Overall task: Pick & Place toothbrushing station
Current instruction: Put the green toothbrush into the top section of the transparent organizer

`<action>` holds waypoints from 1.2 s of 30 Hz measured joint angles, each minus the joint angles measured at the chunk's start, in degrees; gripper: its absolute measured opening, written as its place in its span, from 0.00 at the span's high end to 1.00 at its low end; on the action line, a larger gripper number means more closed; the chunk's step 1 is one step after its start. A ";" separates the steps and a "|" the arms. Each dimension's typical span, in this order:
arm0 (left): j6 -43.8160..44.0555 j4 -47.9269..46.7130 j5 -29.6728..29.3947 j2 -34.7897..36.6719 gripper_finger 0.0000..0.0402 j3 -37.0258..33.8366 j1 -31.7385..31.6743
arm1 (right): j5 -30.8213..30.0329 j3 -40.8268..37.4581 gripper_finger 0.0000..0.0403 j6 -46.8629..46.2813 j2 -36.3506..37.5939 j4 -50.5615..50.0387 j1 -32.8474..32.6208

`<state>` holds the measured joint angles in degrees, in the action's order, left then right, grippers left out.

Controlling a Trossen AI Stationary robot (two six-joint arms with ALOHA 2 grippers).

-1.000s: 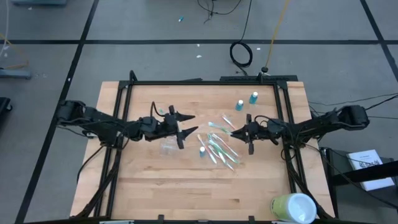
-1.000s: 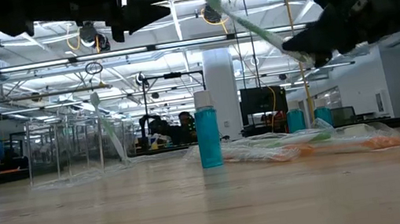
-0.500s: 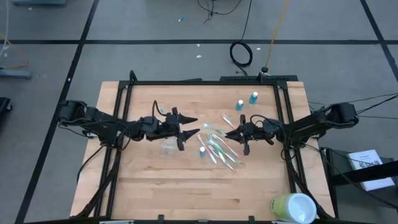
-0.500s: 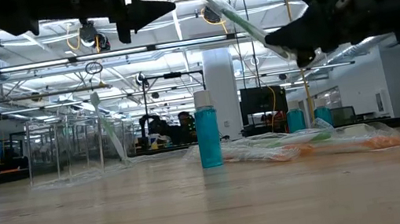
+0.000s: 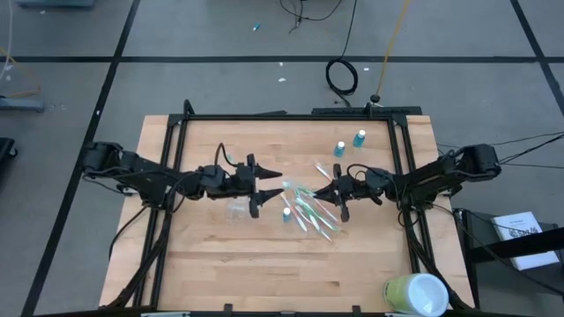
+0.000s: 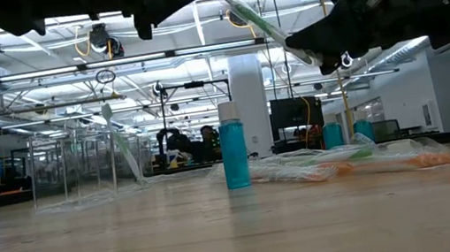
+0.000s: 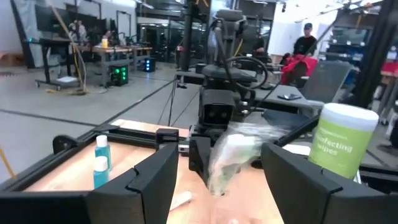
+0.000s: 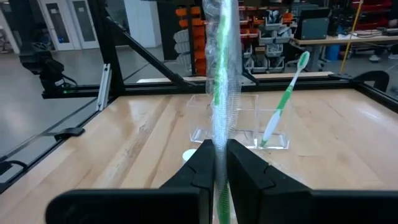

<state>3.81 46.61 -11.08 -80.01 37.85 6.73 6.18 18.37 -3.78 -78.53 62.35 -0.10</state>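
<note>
My right gripper (image 5: 322, 193) hovers above the table's middle, shut on a clear-wrapped white-and-green toothbrush (image 8: 221, 74). That toothbrush slants up toward my open left gripper (image 5: 275, 180), and its free end (image 7: 227, 158) shows by the open fingers; no touch shows. The small clear cup (image 5: 237, 209) stands on the table under the left gripper, with one toothbrush (image 8: 283, 102) leaning in it. More wrapped toothbrushes (image 5: 315, 217) lie in a pile on the wood. One blue tube (image 5: 286, 214) stands beside the pile, and two tubes (image 5: 339, 149) (image 5: 359, 138) stand at the far right. My right gripper pinches the toothbrush's wrapped shaft (image 8: 221, 146) between its two fingers (image 8: 202, 165), and a short stretch of the shaft shows behind them. The fingers come level from the table's right. The toothbrush is lifted clear and slants up and leftward past the fingertips (image 6: 249, 15).
A large pale green-and-white container (image 5: 414, 293) stands at the table's near right corner. A black frame (image 5: 291, 116) runs round the wooden top. Bare wood lies toward the near edge. People show in the room beyond the table.
My right gripper has carried the toothbrush toward the table's left, closer to the left gripper, still shut on it. The toothbrush has kept its upward slant. My left gripper has moved slightly toward the table's near edge and turned a little at the wrist.
</note>
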 joint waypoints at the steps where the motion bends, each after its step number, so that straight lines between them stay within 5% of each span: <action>1: -1.02 0.11 -0.04 -0.01 0.41 0.00 0.24 | -0.06 0.00 0.96 0.01 -0.01 -0.02 0.00; 18: -7.19 1.86 -5.09 -6.14 0.19 3.78 0.89 | -0.06 0.00 0.96 0.01 0.01 -0.46 0.00; 36: -7.24 1.48 -4.45 -5.70 0.40 3.76 0.86 | 0.06 0.00 0.96 0.01 0.01 -0.45 0.01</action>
<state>-3.42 48.08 -15.53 -85.71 41.60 7.60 6.24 18.37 -3.77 -78.52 61.90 -0.09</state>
